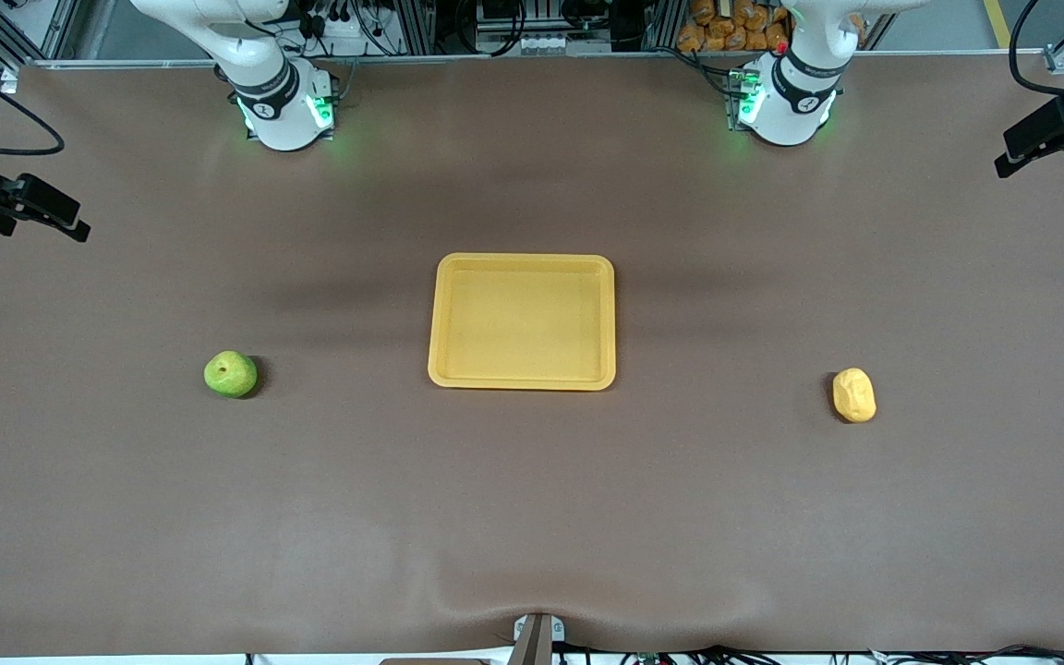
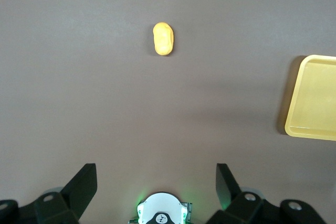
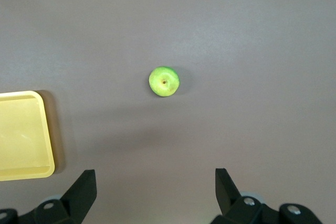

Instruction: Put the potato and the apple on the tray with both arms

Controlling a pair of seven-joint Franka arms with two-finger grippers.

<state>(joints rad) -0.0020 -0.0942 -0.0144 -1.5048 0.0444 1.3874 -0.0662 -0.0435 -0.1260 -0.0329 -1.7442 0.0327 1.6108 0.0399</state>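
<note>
The yellow-orange tray (image 1: 522, 320) lies empty at the middle of the brown table. The green apple (image 1: 230, 374) rests on the table toward the right arm's end. The yellow potato (image 1: 853, 394) rests toward the left arm's end. Both arms are raised high; their grippers show at the side edges of the front view. My left gripper (image 2: 156, 179) is open and empty high over the table, with the potato (image 2: 163, 39) and a tray edge (image 2: 314, 98) below. My right gripper (image 3: 156, 182) is open and empty high over the table, with the apple (image 3: 164, 81) and a tray corner (image 3: 23, 136) below.
My black grippers (image 1: 1054, 134) (image 1: 19, 203) stick in over both ends of the table. The left arm's base (image 1: 786, 97) and the right arm's base (image 1: 283, 106) stand along the edge farthest from the front camera.
</note>
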